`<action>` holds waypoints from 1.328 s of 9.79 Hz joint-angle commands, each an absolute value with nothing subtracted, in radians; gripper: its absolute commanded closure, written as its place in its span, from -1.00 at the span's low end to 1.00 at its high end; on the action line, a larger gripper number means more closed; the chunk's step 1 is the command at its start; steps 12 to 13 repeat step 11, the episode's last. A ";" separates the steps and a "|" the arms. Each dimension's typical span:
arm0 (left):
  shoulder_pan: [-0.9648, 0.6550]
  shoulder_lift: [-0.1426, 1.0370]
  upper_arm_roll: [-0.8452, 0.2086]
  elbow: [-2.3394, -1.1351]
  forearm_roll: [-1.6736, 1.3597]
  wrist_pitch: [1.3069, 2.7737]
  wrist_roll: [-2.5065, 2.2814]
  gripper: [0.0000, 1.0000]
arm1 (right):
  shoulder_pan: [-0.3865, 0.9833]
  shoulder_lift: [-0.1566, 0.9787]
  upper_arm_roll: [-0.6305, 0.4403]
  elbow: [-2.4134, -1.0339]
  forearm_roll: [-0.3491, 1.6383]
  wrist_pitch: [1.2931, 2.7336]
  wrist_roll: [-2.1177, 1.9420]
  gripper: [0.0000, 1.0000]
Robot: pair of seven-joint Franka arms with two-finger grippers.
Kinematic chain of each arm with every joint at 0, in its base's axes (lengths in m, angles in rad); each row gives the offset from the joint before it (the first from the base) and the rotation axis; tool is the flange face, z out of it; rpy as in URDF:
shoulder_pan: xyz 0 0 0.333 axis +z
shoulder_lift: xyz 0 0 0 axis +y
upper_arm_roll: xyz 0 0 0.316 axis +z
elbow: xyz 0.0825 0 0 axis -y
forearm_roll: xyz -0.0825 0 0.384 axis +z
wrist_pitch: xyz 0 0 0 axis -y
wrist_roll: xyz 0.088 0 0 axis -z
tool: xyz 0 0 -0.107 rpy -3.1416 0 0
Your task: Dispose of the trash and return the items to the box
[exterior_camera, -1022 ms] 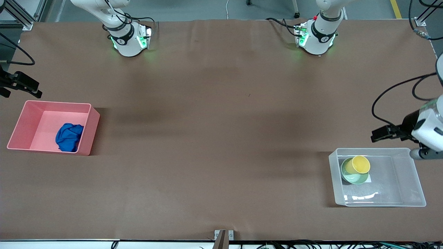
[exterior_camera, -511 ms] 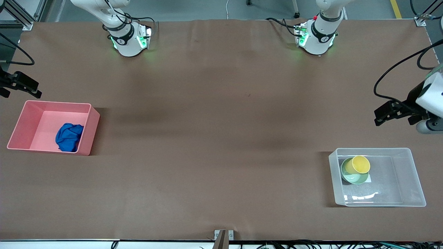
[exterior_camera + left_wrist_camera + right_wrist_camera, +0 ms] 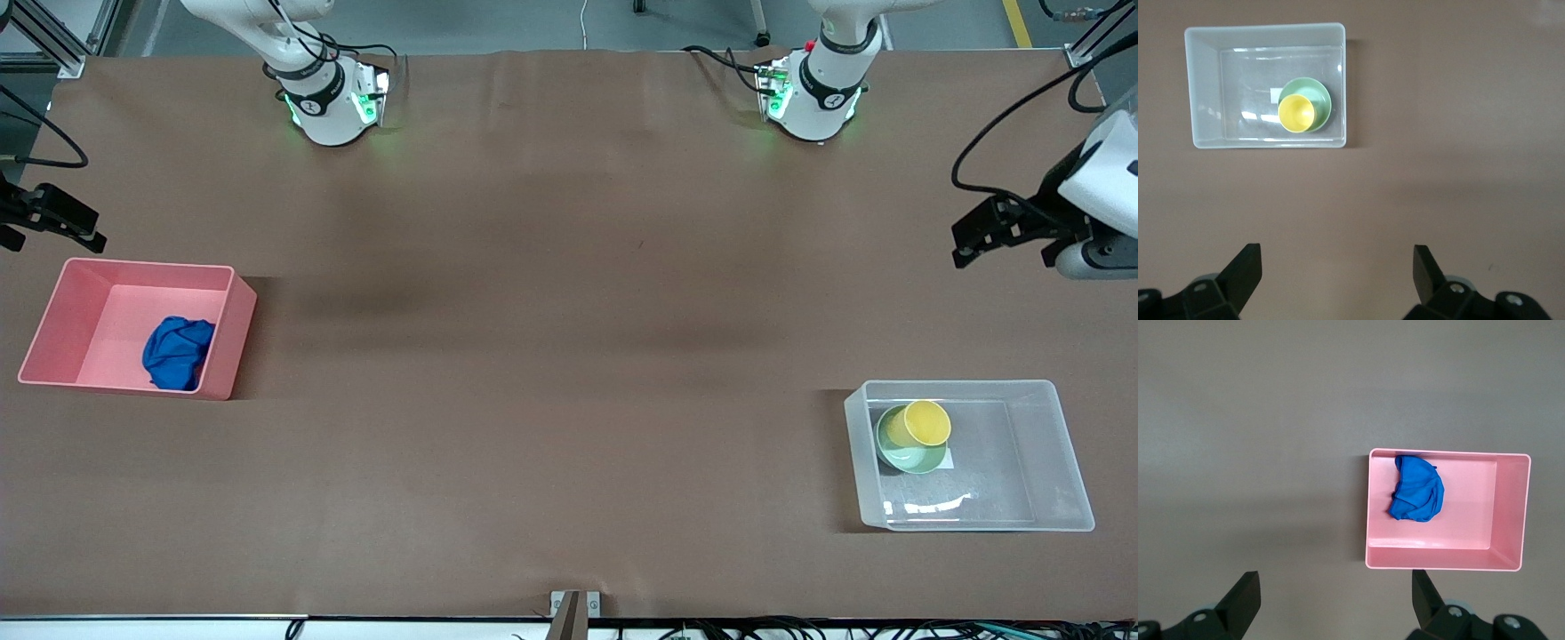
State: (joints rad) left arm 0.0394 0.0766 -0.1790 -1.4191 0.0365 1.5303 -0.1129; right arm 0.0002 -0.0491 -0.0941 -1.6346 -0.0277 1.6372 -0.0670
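Observation:
The blue cloth wad (image 3: 178, 353) lies in the pink bin (image 3: 53, 307) at the right arm's end of the table; the right wrist view shows the cloth (image 3: 1418, 488) too. The yellow cup (image 3: 926, 423) sits in the mint-green bowl (image 3: 902, 455) inside the clear tub (image 3: 1022, 462) at the left arm's end. The left wrist view shows the cup (image 3: 1297, 113), the bowl (image 3: 1319, 97) and the tub (image 3: 1205, 87). My left gripper (image 3: 960, 244) (image 3: 1337, 267) is open and empty, high over bare table beside the tub. My right gripper (image 3: 93, 236) (image 3: 1336, 590) is open and empty, over the table beside the pink bin (image 3: 1445, 558).
The brown table surface (image 3: 569, 356) stretches between the pink bin and the clear tub. The two arm bases (image 3: 329, 98) (image 3: 813, 93) stand along the table edge farthest from the front camera. A small white sticker (image 3: 947, 458) lies in the tub by the bowl.
My left gripper has drawn away from the clear tub, up toward the bases' edge of the table. The right gripper has barely moved. Cup, bowl and cloth stay put.

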 commanded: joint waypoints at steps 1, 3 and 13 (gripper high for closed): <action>-0.037 -0.009 -0.101 -1.564 0.006 1.543 -0.091 -1.00 | 0.000 -0.057 -0.092 -1.640 -0.044 1.637 -0.049 -1.00; -0.037 -0.063 -0.101 -1.623 0.005 1.543 -0.092 -1.00 | 0.000 -0.055 -0.092 -1.640 -0.044 1.635 -0.048 -1.00; -0.028 -0.084 -0.094 -1.629 0.008 1.534 -0.040 -1.00 | -0.002 -0.055 -0.092 -1.644 -0.043 1.634 -0.046 -1.00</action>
